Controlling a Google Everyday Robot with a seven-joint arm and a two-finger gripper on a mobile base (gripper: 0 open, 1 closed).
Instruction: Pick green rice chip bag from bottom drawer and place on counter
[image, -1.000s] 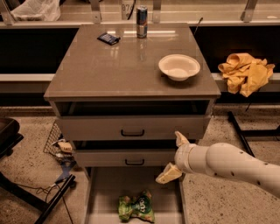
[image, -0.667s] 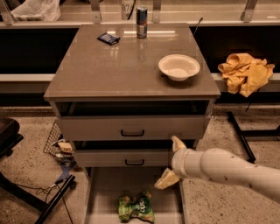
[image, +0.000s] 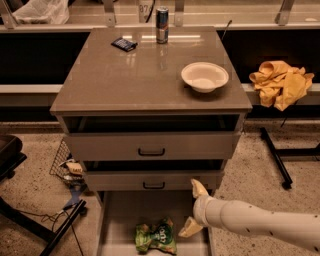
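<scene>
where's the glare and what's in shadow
Camera view: glare streaks the counter at its far edge by the can, which reflects in the glossy top; the bottom drawer is dim, darkening the green rice chip bag; the open gripper hangs over the drawer's right side, beside the bag.

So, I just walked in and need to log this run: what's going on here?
The robot's gripper hangs open over the pulled-out bottom drawer, just beside the green rice chip bag lying on the drawer floor. Nothing is grasped yet; the counter above awaits the bag.
</scene>
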